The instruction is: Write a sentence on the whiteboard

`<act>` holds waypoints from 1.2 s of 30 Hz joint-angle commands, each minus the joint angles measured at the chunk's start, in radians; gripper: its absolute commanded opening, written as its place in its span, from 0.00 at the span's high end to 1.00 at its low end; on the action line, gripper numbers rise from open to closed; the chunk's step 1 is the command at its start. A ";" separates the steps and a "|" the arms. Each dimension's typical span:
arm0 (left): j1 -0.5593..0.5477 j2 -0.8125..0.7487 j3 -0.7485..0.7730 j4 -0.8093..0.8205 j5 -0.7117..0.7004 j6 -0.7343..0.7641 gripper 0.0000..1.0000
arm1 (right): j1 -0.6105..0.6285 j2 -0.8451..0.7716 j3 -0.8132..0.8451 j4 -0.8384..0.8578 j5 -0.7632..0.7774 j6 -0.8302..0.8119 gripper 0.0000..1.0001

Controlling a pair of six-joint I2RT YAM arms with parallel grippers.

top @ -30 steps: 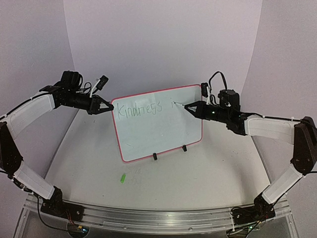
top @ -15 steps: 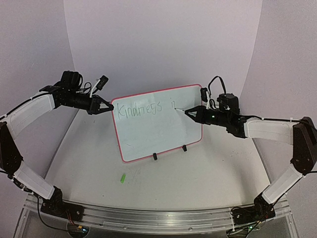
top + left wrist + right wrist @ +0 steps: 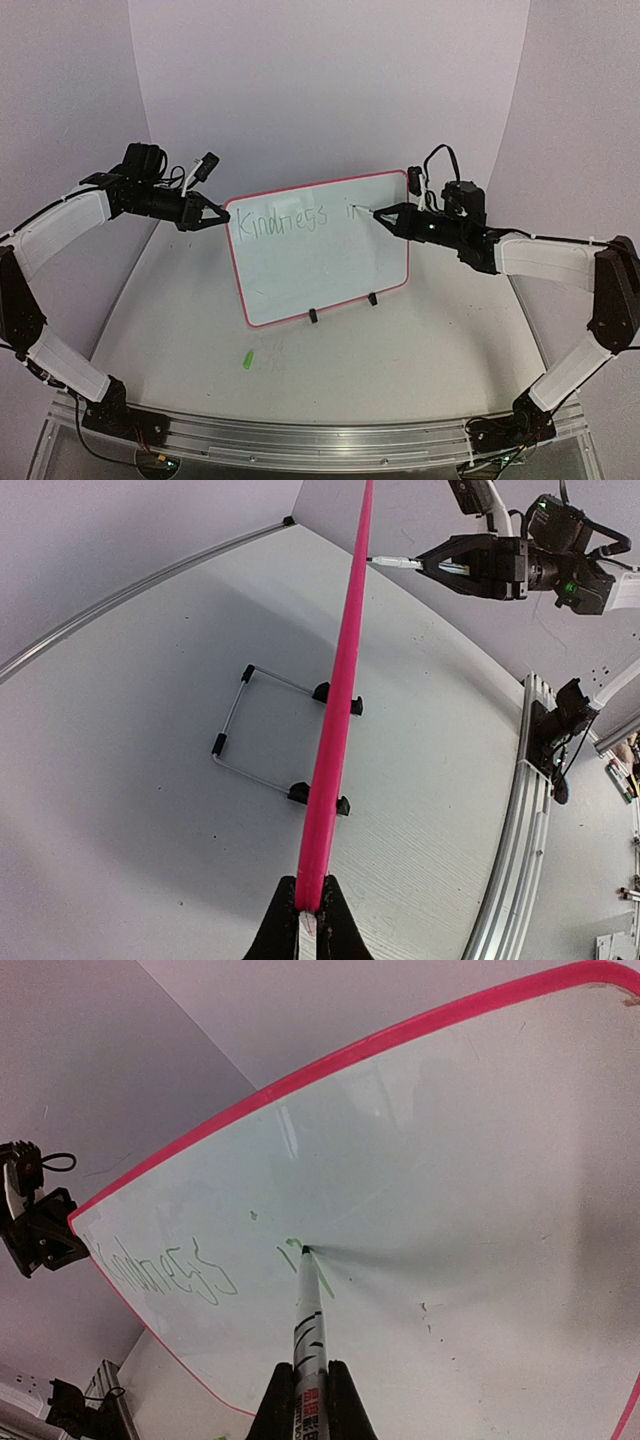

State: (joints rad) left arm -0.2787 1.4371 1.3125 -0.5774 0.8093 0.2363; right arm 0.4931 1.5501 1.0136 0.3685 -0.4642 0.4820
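Observation:
The whiteboard, white with a pink-red rim, stands upright on black clips at mid table. On it the sentence in thin green writing reads "Kindness" with fresh strokes to its right. My left gripper is shut on the board's left rim, seen edge-on in the left wrist view. My right gripper is shut on a white marker. The marker's tip touches the board at the new green strokes.
A green marker cap lies on the table in front of the board. The wire stand juts out behind the board. An aluminium rail runs along the near table edge by the arm bases.
The right gripper with the marker dipped left and down, then came back up and right, leaving more green strokes after "Kindness". The left arm has stayed put.

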 commanded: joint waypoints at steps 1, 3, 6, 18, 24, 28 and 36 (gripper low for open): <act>-0.008 -0.029 0.004 0.020 0.014 0.020 1.00 | -0.006 -0.015 0.039 0.046 0.032 0.008 1.00; -0.009 -0.029 0.004 0.020 0.014 0.020 1.00 | -0.006 -0.019 0.034 0.045 0.048 0.010 1.00; -0.008 -0.029 0.004 0.020 0.013 0.019 1.00 | -0.005 -0.038 0.020 0.046 0.082 0.008 1.00; -0.009 -0.030 0.005 0.019 0.014 0.021 1.00 | -0.007 -0.041 -0.004 0.032 0.087 0.011 1.00; -0.009 -0.032 0.005 0.018 0.013 0.021 1.00 | -0.006 -0.044 -0.039 0.019 0.089 0.018 1.00; -0.010 -0.032 0.005 0.018 0.013 0.020 1.00 | -0.006 -0.041 -0.063 0.016 0.090 0.025 1.00; -0.010 -0.033 0.005 0.019 0.015 0.019 1.00 | -0.006 -0.049 -0.061 0.012 0.098 0.016 1.00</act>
State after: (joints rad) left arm -0.2810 1.4372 1.3125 -0.5774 0.8093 0.2363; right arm 0.4931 1.5265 0.9463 0.3744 -0.3993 0.4992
